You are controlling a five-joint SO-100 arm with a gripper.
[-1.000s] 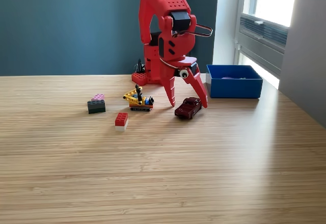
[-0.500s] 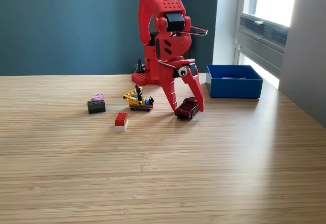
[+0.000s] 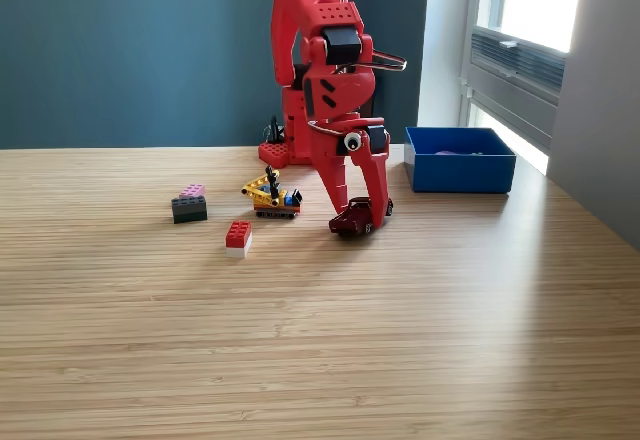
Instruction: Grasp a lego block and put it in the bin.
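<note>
Toy car (image 3: 357,219) lies diagonally on the table (image 3: 400,340), pinched by the red end effector (image 3: 357,212).

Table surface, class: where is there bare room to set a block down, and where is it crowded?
Bare: the whole near side of the table, in front of the red block. Crowded: the far strip, from dark block past toy car to bin.

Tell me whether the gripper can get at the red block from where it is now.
Probably not yet: the gripper is closed around the toy car. Once that's released, the red block sits apart on open table, nothing blocking.
</note>
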